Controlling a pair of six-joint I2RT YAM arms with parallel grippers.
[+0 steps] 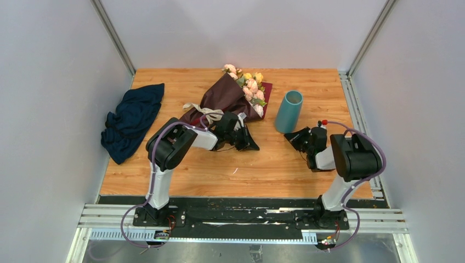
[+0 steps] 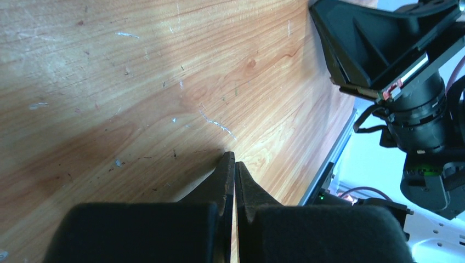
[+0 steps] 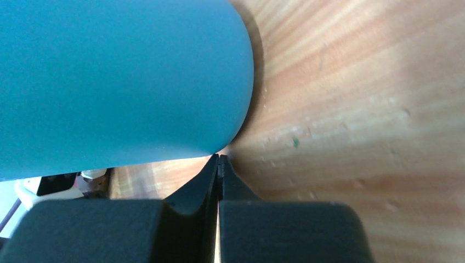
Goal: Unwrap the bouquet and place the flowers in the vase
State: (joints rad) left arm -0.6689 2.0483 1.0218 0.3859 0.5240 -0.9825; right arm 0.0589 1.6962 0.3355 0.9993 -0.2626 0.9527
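The bouquet (image 1: 227,96) lies on the wooden table at the back centre, wrapped in dark maroon paper with a beige ribbon bow (image 1: 207,112) at its near end. Its flowers (image 1: 249,85), pink and yellow, stick out toward the back right. Right of it stands the teal vase (image 1: 289,111), upright. My left gripper (image 1: 254,147) rests low on the table just in front of the bouquet, shut and empty (image 2: 234,159). My right gripper (image 1: 289,137) is shut and empty too, its tips (image 3: 218,157) right at the base of the vase (image 3: 109,82).
A dark navy cloth (image 1: 131,120) lies crumpled at the table's left edge. The right arm's gripper body (image 2: 384,49) shows in the left wrist view, close by. White walls enclose the table on three sides.
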